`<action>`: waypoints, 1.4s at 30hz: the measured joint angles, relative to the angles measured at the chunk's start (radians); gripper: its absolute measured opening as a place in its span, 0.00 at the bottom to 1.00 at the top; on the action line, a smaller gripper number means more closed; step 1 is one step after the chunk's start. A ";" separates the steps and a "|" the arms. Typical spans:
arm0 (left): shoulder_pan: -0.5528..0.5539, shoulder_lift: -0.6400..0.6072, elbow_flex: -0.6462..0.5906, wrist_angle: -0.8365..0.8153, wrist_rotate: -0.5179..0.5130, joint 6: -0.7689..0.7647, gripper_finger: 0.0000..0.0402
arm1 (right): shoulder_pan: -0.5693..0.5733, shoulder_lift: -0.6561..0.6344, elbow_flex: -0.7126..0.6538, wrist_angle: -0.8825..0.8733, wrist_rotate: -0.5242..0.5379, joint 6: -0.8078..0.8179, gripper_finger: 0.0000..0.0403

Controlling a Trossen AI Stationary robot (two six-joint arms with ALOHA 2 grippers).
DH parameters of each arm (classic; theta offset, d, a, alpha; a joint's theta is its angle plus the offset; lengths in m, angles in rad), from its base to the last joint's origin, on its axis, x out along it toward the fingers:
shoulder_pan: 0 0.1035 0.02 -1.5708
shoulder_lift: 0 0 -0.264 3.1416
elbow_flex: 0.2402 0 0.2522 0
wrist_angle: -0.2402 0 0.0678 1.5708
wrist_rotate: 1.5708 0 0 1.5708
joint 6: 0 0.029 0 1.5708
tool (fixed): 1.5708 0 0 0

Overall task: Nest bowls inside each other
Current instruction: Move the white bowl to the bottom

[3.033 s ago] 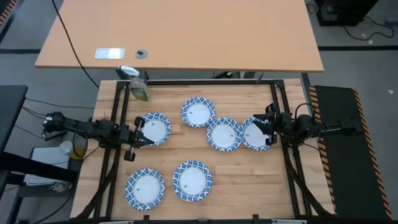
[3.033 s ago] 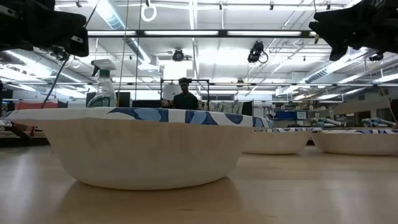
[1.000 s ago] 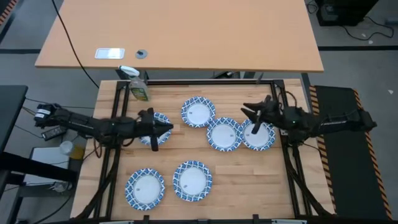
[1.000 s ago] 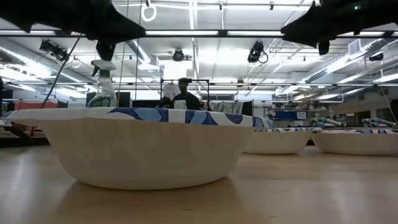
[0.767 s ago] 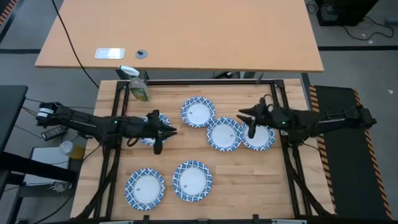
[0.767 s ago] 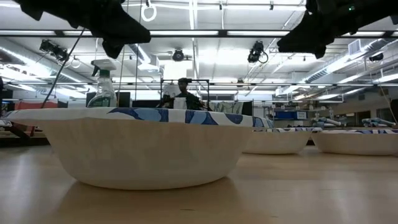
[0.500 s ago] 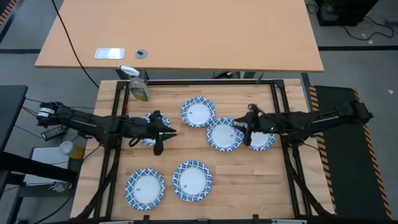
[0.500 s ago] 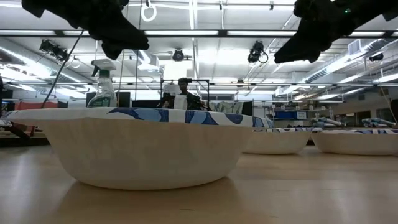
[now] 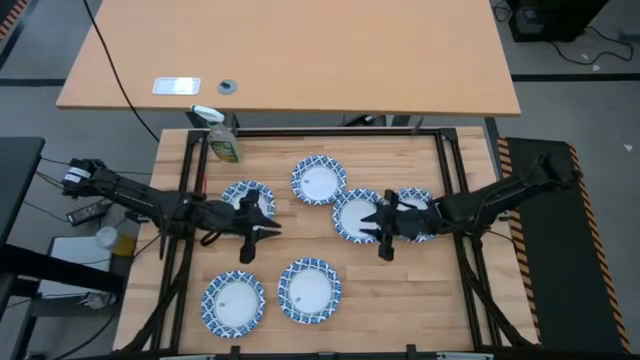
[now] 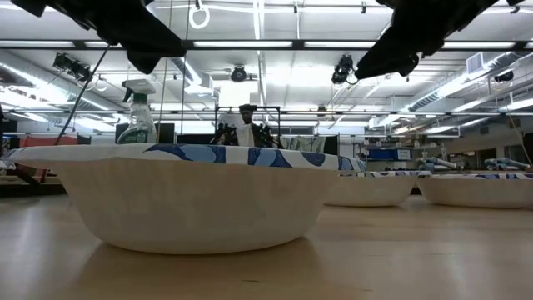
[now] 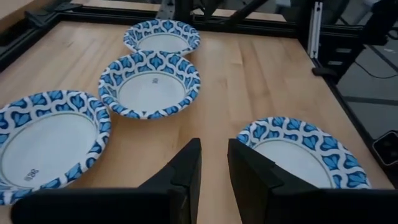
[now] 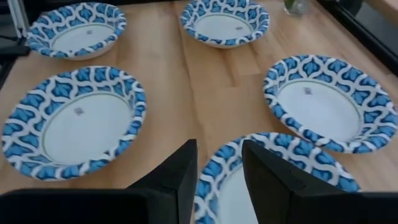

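Six bowls (image 9: pixel 318 181) spread singly on the table (image 9: pixel 400 290), none nested. Left gripper (image 9: pixel 262 228) parted and empty, above bare wood just beside a bowl's rim. Right gripper (image 9: pixel 372 224) parted, apparently empty, seemingly hanging over the middle bowl's edge (image 12: pixel 273 180).

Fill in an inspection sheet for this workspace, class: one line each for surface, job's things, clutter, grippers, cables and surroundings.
Surface: wooden table, black frame around it.
Job's things: six blue-and-white bowls, all lying separately, none nested.
Clutter: spray bottle at the far left corner.
Grippers: left gripper above bare wood beside a bowl, holding nothing; right gripper over the middle bowl's rim, jaws apart, empty.
Cables: black cable across the desk behind.
Surroundings: a person far off in the room.
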 joint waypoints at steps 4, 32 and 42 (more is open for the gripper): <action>-0.026 0.000 0.000 0.001 0.000 -0.025 0.21 | 0.031 0.037 0.030 0.002 0.014 0.035 0.34; -0.024 0.210 0.219 -0.353 0.054 0.049 0.21 | -0.005 0.168 0.196 -0.239 -0.049 0.078 0.34; -0.051 0.210 0.219 -0.375 0.060 0.043 0.21 | 0.004 0.168 0.196 -0.327 -0.038 0.088 0.34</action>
